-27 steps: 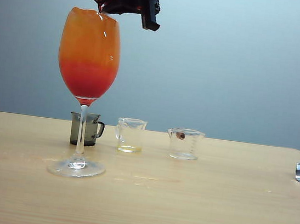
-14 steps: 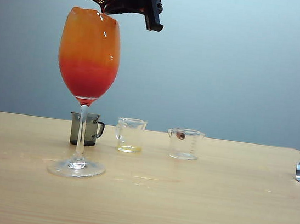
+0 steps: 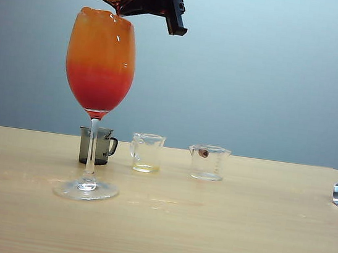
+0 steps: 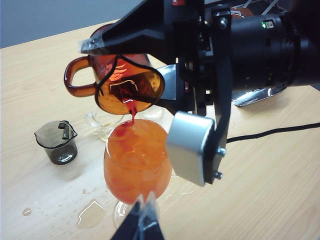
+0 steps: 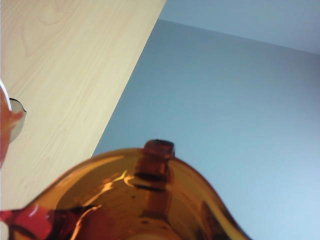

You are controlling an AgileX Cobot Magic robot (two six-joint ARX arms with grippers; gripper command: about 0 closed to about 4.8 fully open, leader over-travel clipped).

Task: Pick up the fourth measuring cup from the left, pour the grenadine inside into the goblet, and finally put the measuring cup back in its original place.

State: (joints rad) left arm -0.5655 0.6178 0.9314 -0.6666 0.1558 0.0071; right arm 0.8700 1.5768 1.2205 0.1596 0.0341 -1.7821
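A plain grey-blue wall [image 3: 274, 84] fills the upper half of the exterior frame, lighter toward the upper right and dimmer at the left edge, so the light seems to fall from the right. Below it a pale wood-grain worktop [image 3: 236, 235] spans the lower half, its far edge running level across the middle of the frame. The surface has a soft sheen, with faint wet marks [image 4: 90, 214] in the lower left of the left wrist view.
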